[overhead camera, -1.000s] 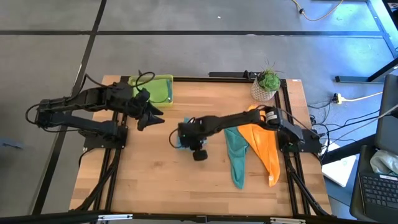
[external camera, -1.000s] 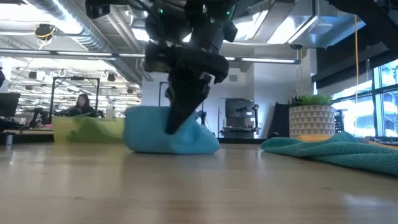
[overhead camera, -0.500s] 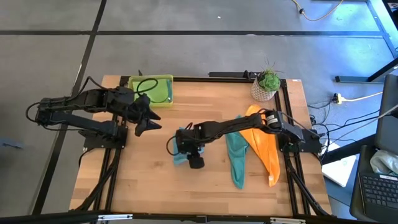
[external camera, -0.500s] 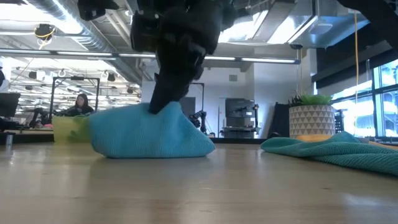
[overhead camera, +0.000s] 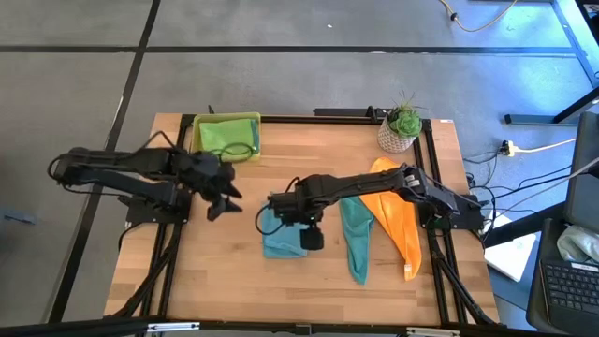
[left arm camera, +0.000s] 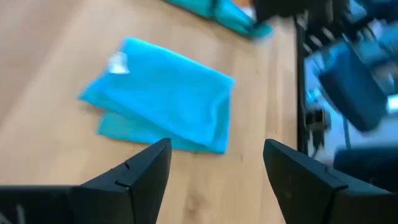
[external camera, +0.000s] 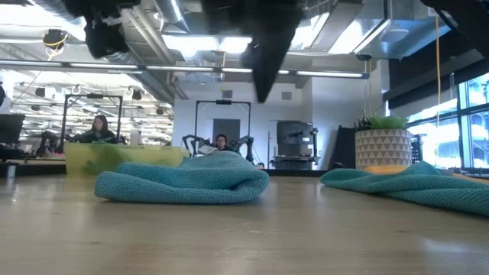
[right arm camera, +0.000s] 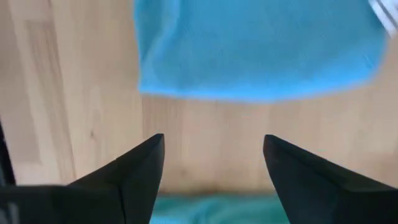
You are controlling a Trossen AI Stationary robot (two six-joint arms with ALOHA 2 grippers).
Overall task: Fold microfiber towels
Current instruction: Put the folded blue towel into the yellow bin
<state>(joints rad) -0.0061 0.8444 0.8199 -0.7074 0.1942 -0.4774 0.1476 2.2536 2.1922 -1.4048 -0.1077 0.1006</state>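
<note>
With both sets of jaws wide open and empty, I risk the right gripper (overhead camera: pixel 310 236) snagging the loosely folded blue towel (overhead camera: pixel 281 234) mid-table and unfolding it.

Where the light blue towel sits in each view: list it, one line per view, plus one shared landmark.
High view: light blue towel at table centre.
Low view: flat heap left of centre.
Left wrist view: centre, folded.
Right wrist view: top.
Shared landmark: teal towel beside it.

High view looks straight down, low view skims the tabletop, wrist views hover close; all share the light blue towel (overhead camera: pixel 281 236).
</note>
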